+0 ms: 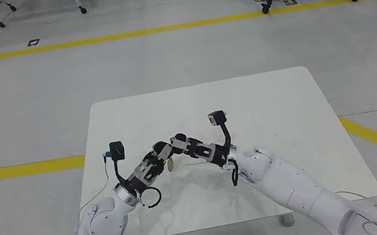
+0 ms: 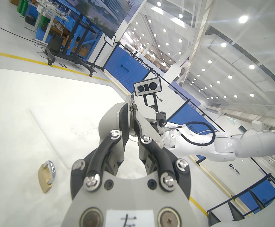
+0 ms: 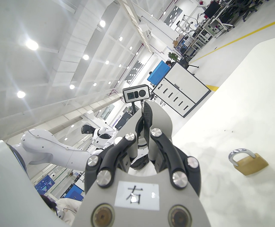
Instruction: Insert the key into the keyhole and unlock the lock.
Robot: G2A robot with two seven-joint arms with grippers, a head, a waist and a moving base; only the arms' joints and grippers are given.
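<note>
1. Near the middle of the white table [image 1: 277,102], toward its 9 o'clock side, the two claws meet tip to tip above the surface.
2. The left gripper [image 2: 130,111] is clenched, pads pressed close. Whether anything sits between them I cannot tell.
3. The right gripper [image 3: 143,109] is clenched as well. A thin pale sliver juts from between its pads, and I take it to be the key [image 3: 141,107], though it is too slim to be sure.
4. The brass padlock [image 3: 250,163] lies flat on the table with its shackle apparently shut. In the top view it is just beside the meeting tips, at about their 7 o'clock, and neither claw touches it. Which face bears the keyhole I cannot tell.
5. The step in hand looks like settling the key's grip before going to the lock, so insertion is not yet begun.
6. To do it well, leave plenty of blade clear of the pads and have the free claw pin the lock body so it cannot skate on the smooth top.
7. Line the blade up with the slot, push straight, and turn only once it is fully seated.
</note>
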